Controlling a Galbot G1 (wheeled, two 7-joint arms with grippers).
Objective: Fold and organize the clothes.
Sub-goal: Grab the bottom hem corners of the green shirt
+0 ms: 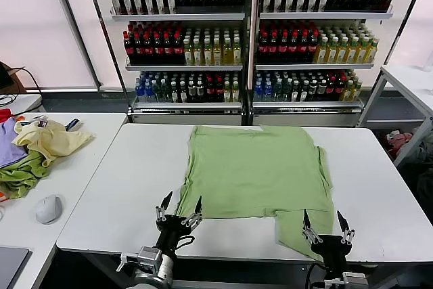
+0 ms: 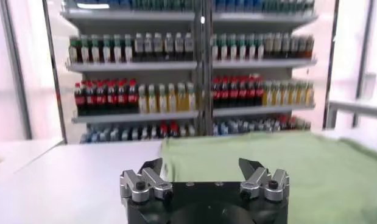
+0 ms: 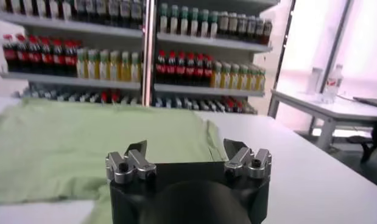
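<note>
A light green shirt (image 1: 257, 170) of soft, matte cloth lies spread flat on the white table (image 1: 115, 194), roughly square in outline, its surface smooth with a few shallow creases. One part — a sleeve, as far as the head view lets me judge — hangs down past the near right corner of the main panel and reaches the table's front edge. No print or buttons show on the upturned side.

The left gripper (image 1: 179, 209) hovers at the table's front edge, just beside the shirt's near left corner, its dark pointed fingers spread apart and holding nothing. The right gripper (image 1: 325, 225) sits at the front edge over the hanging part, fingers likewise spread and empty. In both wrist views the metal knuckles are silvery and the fingertips black and wedge-shaped.

On a second white table to the left lie a crumpled pale yellow garment (image 1: 51, 141), a darker green one (image 1: 20, 177) and a purple one (image 1: 8, 143), with a grey mouse (image 1: 48, 208) near them. Behind stand shelves (image 1: 250, 38) packed with bottles — dark, red, yellow and green rows.
</note>
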